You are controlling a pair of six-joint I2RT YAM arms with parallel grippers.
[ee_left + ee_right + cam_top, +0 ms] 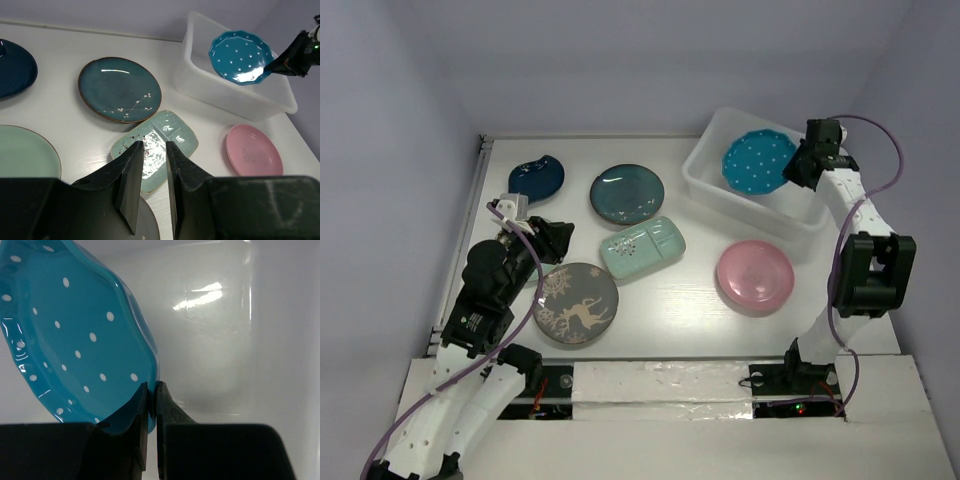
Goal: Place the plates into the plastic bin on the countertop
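Turquoise, white-dotted and scalloped, the blue plate [75, 340] is hanging tilted in the mouth of the plastic bin [225, 340]. Its glossy rim is being clamped tight by the right gripper [152, 387], with most of the dish spreading up and left of the fingertips. That edge pinch, I reckon, is letting it go in clear of the wall. The left gripper [154, 147] is hovering, fingers narrowly parted and grasping nothing, with the mint tray [175, 132] lying just beyond its tips.
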